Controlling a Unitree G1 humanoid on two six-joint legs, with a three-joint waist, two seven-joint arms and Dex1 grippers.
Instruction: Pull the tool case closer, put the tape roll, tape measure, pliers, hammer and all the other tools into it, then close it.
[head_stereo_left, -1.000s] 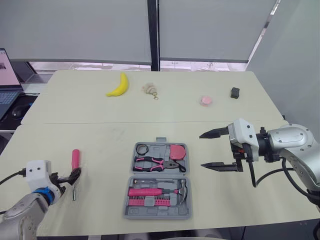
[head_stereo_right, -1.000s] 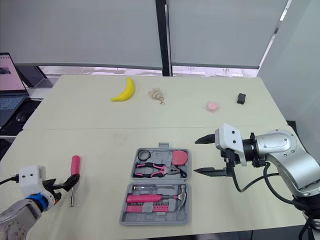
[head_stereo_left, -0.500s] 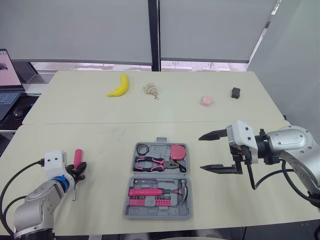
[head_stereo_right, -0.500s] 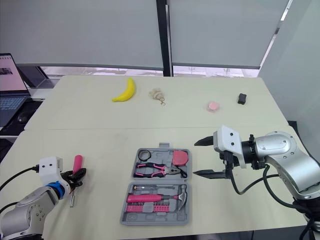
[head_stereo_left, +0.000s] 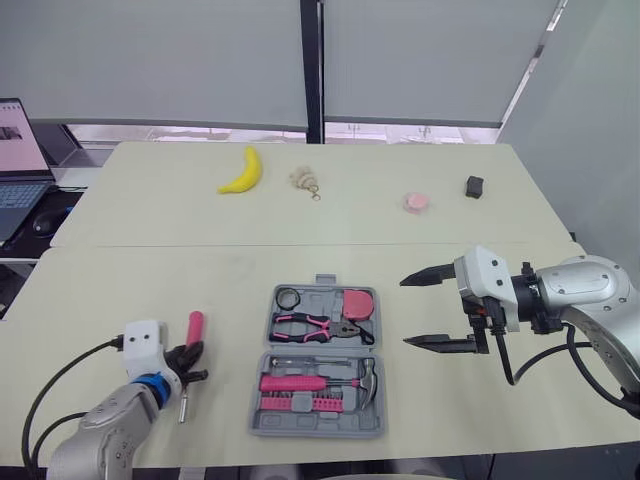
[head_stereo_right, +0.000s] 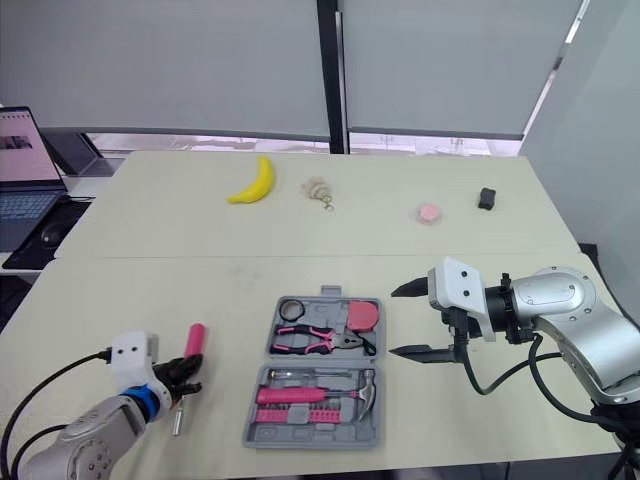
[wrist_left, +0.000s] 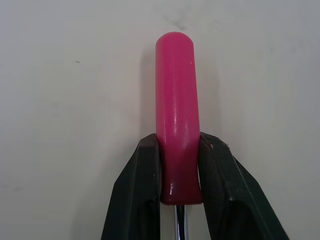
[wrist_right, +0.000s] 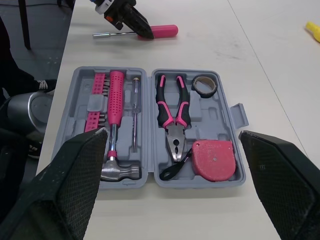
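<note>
The left arm reaches in low at the near left. Its end effector (head_stereo_left: 190, 362) has both black fingers (wrist_left: 142, 190) pressed against the sides of a pink screwdriver (wrist_left: 176, 100) handle. The right arm bends in from the right side, wrist level. Its end effector (head_stereo_left: 405, 312) points toward the robot's left, fingers spread wide apart and gripping nothing.

Head stereo pair looks down over table (head_stereo_left: 150, 270); left wrist close-up, right wrist shares tool case (wrist_right: 212, 110).
</note>
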